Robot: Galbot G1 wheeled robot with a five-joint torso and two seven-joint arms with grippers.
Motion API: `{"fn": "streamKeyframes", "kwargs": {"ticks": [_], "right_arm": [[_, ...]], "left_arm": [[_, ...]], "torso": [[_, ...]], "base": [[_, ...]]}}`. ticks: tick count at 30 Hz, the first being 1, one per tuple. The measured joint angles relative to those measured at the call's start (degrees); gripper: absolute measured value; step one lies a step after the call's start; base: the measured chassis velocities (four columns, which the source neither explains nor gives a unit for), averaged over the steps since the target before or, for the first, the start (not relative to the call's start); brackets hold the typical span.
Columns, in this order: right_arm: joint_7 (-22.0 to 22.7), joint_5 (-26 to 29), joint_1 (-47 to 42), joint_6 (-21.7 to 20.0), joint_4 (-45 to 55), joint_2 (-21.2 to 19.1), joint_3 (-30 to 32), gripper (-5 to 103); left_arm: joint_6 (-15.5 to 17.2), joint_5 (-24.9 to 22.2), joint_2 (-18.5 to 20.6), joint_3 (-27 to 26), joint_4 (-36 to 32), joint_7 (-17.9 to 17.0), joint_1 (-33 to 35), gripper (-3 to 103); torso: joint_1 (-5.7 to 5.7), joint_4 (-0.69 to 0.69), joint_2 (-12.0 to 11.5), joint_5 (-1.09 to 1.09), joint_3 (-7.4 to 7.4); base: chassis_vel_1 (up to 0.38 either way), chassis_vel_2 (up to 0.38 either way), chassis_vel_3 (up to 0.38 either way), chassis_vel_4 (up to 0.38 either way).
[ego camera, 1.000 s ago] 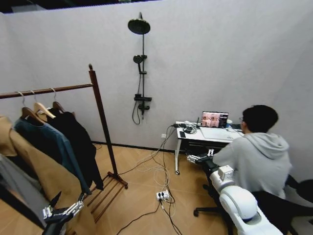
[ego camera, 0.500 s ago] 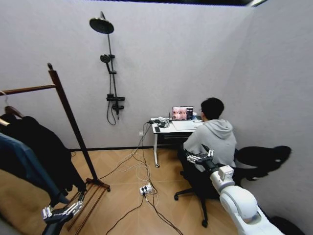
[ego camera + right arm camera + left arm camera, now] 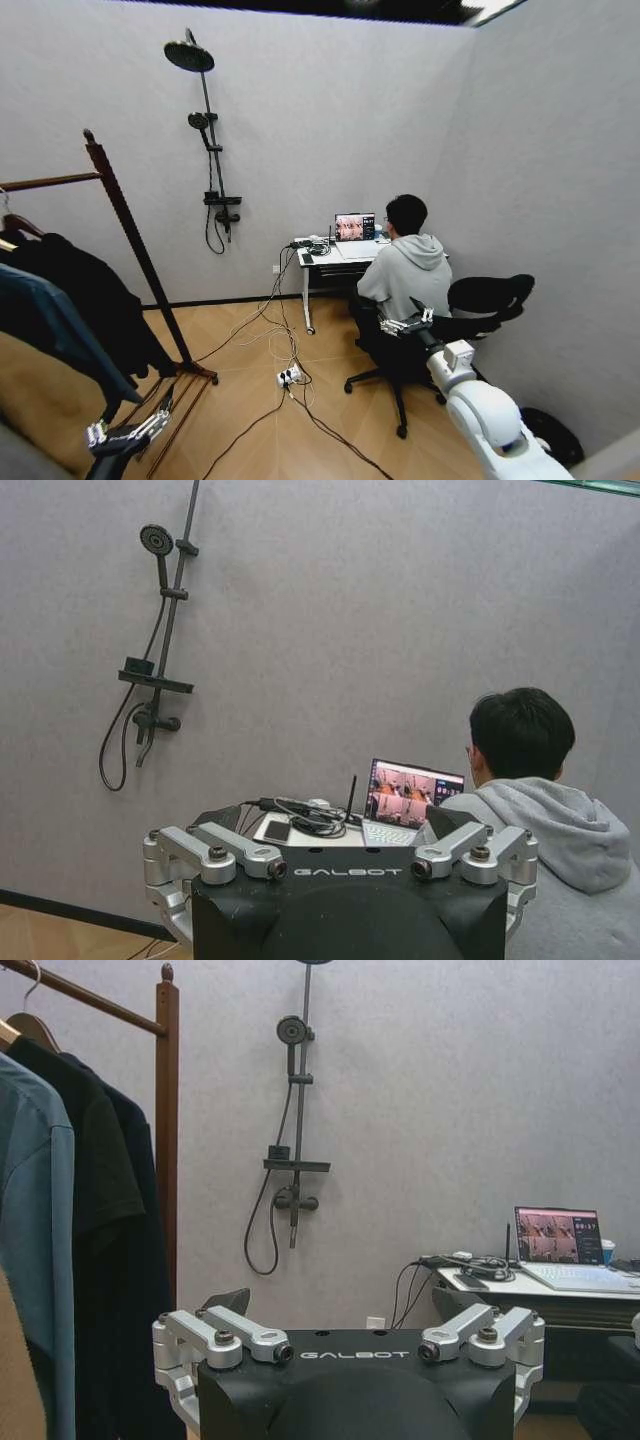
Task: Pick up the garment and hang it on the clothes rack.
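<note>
Grey wall behind "GALBOT"-marked left tool (image 3: 350, 1345)

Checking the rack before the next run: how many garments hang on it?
At least 4: two dark garments nearest the clothes rack's post, then a blue jacket, then a tan coat. More may hang beyond the frame edge.

I can read one word, "GALBOT", in pale capitals on the black housing of the left claw (image 3: 350, 1352), low in the middle of its wrist frame, and the same word on the right claw (image 3: 341, 870) housing, again low centre; the laptop (image 3: 413, 795) screen is too small to read
</note>
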Motion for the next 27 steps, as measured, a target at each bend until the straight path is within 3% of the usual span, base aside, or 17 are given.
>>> {"fn": "streamKeyframes", "kwargs": {"ticks": [27], "right_arm": [[0.04, -0.74, -0.21, -0.12, 0.66, 0.82, -1.33, 100]], "left_arm": [[0.00, 0.00, 0.00, 0.00, 0.00, 0.00, 0.00, 100]], "torso": [[0.02, 0.01, -0.01, 0.00, 0.01]], "base": [[0.110, -0.095, -0.096, 0.117]]}}
